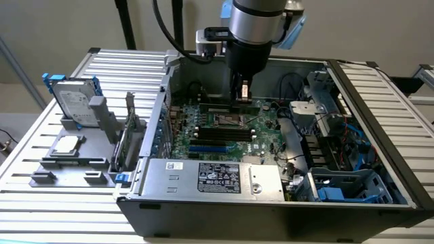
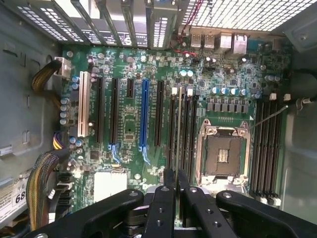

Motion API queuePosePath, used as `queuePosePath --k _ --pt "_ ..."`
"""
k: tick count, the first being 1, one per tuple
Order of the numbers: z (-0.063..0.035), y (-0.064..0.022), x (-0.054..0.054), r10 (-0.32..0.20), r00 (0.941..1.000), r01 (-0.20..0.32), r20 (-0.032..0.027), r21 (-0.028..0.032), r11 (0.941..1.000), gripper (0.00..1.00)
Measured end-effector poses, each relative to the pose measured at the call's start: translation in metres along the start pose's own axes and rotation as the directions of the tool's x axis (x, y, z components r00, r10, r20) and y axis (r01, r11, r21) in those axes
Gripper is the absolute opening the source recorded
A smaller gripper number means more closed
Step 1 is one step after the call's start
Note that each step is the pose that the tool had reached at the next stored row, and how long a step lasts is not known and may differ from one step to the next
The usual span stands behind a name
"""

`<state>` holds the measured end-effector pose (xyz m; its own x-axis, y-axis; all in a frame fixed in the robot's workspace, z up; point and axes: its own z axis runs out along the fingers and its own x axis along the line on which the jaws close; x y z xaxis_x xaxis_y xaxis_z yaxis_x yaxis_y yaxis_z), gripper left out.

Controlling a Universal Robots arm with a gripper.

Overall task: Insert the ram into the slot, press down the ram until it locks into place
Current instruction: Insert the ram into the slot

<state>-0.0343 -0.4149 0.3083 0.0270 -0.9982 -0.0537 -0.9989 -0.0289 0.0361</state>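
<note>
The arm [image 1: 256, 20] is cut off by the upper edge of the exterior view. The gripper [image 1: 242, 97] pinches the ram [image 1: 227, 107] and covers a part of it, and its chips are too small to tell. The print on the label [image 1: 220, 178] is too small to read.

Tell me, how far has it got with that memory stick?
Done: the ram is picked up, clamped in the gripper. In hand: it is being lowered edge-down towards the black memory slots beside the CPU socket. Left: setting it in the slot and pressing it home until it locks.
</note>
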Motion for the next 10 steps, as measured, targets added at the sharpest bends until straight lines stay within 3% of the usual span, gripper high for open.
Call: queuePosePath --k 10 --pt "0.0182 -0.0005 0.001 0.0 1.0 0.0 0.0 0.0005 1.0 0.13"
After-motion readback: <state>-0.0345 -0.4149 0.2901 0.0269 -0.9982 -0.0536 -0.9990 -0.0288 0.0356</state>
